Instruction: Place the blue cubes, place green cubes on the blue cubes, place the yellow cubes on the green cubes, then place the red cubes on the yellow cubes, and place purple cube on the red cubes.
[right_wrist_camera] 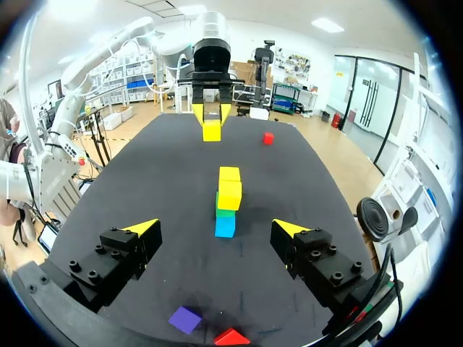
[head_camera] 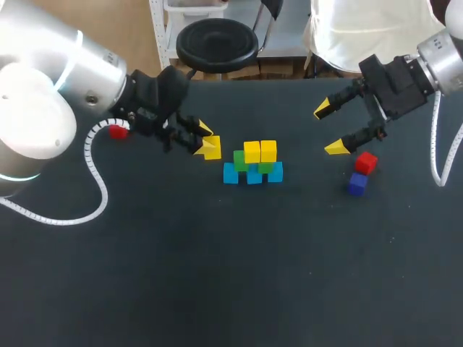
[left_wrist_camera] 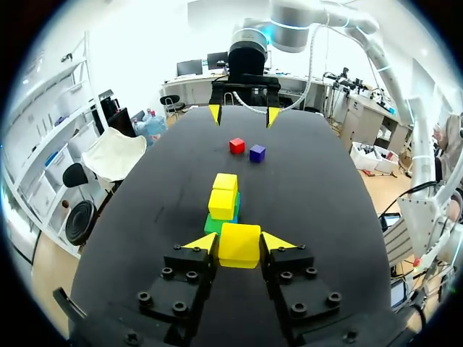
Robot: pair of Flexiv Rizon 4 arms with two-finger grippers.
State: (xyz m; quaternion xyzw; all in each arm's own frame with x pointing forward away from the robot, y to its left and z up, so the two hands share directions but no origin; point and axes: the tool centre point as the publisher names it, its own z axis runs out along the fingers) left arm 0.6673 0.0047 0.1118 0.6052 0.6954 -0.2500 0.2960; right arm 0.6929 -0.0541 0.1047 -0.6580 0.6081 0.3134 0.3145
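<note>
Left claw (left_wrist_camera: pixel 239 243): clenched on a loose bright yellow cube (left_wrist_camera: pixel 239 246), one yellow-tipped finger pressed to each of two opposite sides. It sits just to the left of the cube pile in the head view. The cube is lifted clear of the bench.

Right claw (head_camera: pixel 330 128): released, its two fingers spread wide with nothing between them. It hangs over the right part of the bench, well apart from the pile.

Pile, bottom layer: three light blue cubes (head_camera: pixel 253 176) in a row on the bench, side by side with small gaps between them.

Pile, middle layer: two green cubes (head_camera: pixel 241 160) resting on the blue row.

Pile, top layer: two stacked yellow cubes (head_camera: pixel 260 151) side by side on the green ones, straight ahead of the left claw in its wrist view.

Small red cube (head_camera: pixel 366 162): on the bench just below the right claw's nearer finger in the head view, to the right of the pile.

Purple cube (head_camera: pixel 357 183): on the bench just beside that red cube, corner to corner with it or very nearly.

Second red cube (head_camera: pixel 117 131): on the bench by the left arm, partly hidden by its white coiled cable (head_camera: pixel 94 173), well apart from the pile.

Black bench (head_camera: pixel 217 275): a dark, matte top that carries all the cubes but the held one.
</note>
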